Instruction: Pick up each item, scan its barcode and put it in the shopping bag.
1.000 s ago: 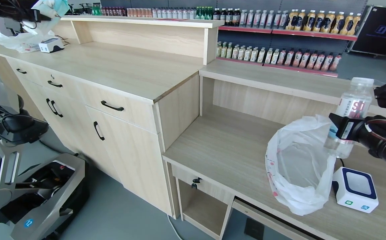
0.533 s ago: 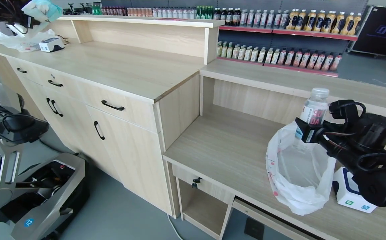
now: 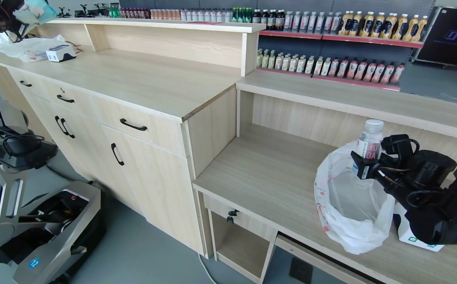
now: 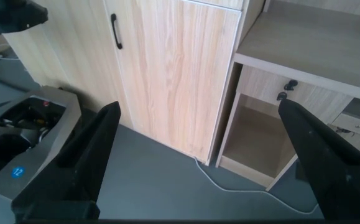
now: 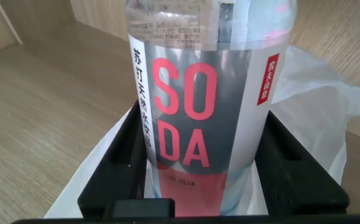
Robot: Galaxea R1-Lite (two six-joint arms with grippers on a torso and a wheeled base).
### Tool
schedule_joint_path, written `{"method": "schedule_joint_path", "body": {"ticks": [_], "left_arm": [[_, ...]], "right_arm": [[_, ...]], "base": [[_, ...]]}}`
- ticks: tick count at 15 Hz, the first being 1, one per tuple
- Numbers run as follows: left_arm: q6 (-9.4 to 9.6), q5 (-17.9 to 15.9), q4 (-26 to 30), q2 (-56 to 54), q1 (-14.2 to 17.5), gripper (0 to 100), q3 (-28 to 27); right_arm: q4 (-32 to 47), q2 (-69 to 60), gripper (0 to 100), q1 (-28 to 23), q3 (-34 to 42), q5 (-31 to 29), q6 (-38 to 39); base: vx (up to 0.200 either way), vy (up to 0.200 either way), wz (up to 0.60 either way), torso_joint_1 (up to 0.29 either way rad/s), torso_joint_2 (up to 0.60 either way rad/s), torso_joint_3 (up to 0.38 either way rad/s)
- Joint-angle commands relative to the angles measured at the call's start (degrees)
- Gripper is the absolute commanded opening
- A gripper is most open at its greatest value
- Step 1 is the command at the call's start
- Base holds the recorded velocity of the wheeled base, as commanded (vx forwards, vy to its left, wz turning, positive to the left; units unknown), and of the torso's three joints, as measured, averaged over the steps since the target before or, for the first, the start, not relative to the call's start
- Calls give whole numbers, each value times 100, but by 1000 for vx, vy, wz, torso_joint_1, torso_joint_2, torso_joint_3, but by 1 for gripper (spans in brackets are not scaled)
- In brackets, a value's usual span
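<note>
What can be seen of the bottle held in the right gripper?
The bottle is clear plastic with a white cap, wrapped in a silver and white label with red lettering. It stands upright, clamped at its lower half between the black fingers of the right gripper, over the open mouth of the white shopping bag. Whether its base touches the bag cannot be told.

Light wood counter [image 3: 141, 79], bottle shelves [image 3: 331, 39], grey floor [image 3: 141, 252].
</note>
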Motion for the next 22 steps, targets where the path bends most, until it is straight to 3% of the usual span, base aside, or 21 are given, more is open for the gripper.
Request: {"method": "schedule_joint_path", "body": {"ticks": [1, 12, 22], "left_arm": [[-1, 1, 0, 6, 0, 100, 0], [-1, 1, 0, 6, 0, 100, 0], [-1, 1, 0, 6, 0, 100, 0]], "right_arm": [[-31, 413, 0, -79, -158, 34, -59], [-31, 1283, 0, -43, -1521, 34, -59], [-31, 1643, 0, 1, -1459, 228, -94]], "base": [[0, 0, 0, 0, 0, 0], [0, 0, 0, 0, 0, 0], [0, 0, 0, 0, 0, 0]]}}
